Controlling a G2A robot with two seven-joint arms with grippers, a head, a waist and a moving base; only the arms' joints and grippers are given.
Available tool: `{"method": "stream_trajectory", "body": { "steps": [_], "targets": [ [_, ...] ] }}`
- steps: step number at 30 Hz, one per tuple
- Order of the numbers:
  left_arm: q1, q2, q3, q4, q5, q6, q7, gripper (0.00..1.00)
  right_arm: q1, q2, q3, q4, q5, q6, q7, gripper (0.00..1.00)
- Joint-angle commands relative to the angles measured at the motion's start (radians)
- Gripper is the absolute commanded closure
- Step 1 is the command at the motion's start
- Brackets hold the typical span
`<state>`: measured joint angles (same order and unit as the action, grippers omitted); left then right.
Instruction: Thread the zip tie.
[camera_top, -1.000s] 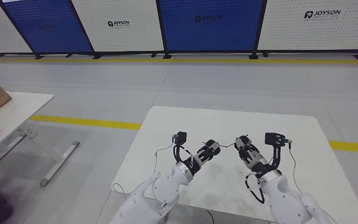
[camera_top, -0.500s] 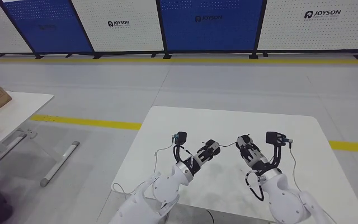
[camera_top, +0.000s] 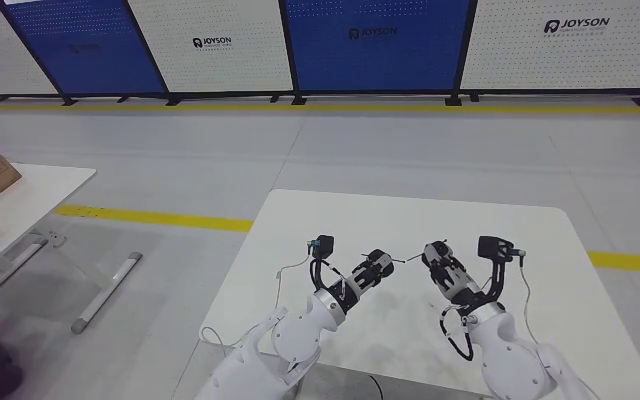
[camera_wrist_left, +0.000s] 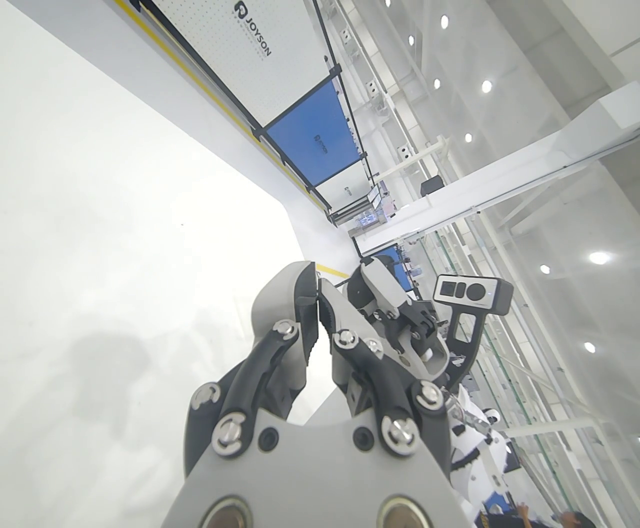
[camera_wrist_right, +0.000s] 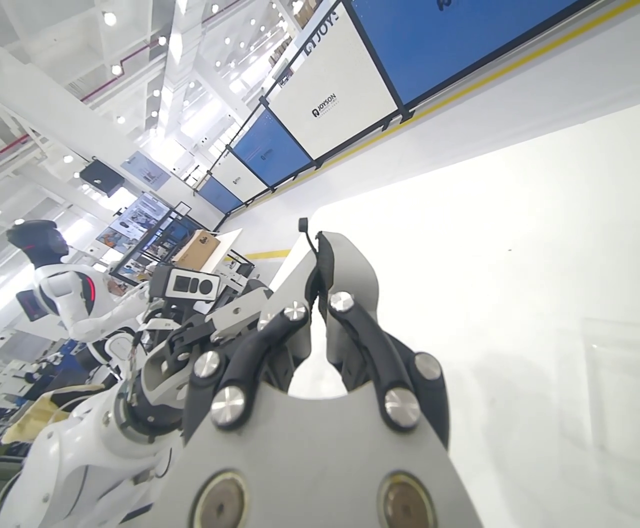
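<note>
The black zip tie (camera_wrist_right: 303, 223) is being pinched by the right gripper (camera_wrist_right: 320, 242), whose two fingers are being pressed together on the strap. In the right wrist view the small square head is being shown standing clear beyond the fingertips, with the strap running back between the pads. From above, the zip tie (camera_top: 406, 260) is being seen as no more than a thin dark line in the gap between the two grippers, over the middle of the white table (camera_top: 500, 225).

The left gripper (camera_wrist_left: 318, 282) is being held with its fingers pressed together, tips meeting. Whether the strap's free end is lying between them cannot be told from the left wrist view, where no strap is being made out. In the top view the dark line is reaching towards that gripper's tip. The left wrist view is also showing the right gripper (camera_wrist_left: 380, 287) just beyond the left one, tip towards tip.

In the top view the left gripper (camera_top: 378, 265) is being seen to the left and the right gripper (camera_top: 432, 255) to the right, near each other but apart, both raised off the table.

A row of blue and white panels (camera_top: 380, 45) is being seen along the far side of the floor, with a yellow floor line (camera_top: 150, 217) nearer.
</note>
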<state>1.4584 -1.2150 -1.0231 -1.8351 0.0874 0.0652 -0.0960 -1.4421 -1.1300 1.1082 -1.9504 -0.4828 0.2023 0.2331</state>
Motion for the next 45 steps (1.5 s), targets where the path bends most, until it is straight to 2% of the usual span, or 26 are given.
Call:
{"method": "stream_trajectory", "body": {
  "steps": [1, 8, 18, 39, 45],
  "targets": [
    [0.0, 0.0, 0.0, 0.0, 0.0, 0.0, 0.0, 1.0, 0.003, -0.002, -0.005, 0.007, -0.007, 0.002, 0.001, 1.0],
    [0.0, 0.0, 0.0, 0.0, 0.0, 0.0, 0.0, 1.0, 0.006, -0.01, -0.014, 0.013, -0.015, 0.004, 0.01, 1.0],
    [0.0, 0.0, 0.0, 0.0, 0.0, 0.0, 0.0, 1.0, -0.025, -0.015, 0.016, -0.012, -0.018, -0.005, -0.018, 1.0],
    [0.0, 0.0, 0.0, 0.0, 0.0, 0.0, 0.0, 1.0, -0.014, -0.032, 0.016, 0.016, -0.02, -0.022, 0.025, 1.0],
    [0.0, 0.0, 0.0, 0.0, 0.0, 0.0, 0.0, 1.0, -0.022, -0.036, 0.027, 0.012, -0.019, -0.022, 0.006, 1.0]
  ]
}}
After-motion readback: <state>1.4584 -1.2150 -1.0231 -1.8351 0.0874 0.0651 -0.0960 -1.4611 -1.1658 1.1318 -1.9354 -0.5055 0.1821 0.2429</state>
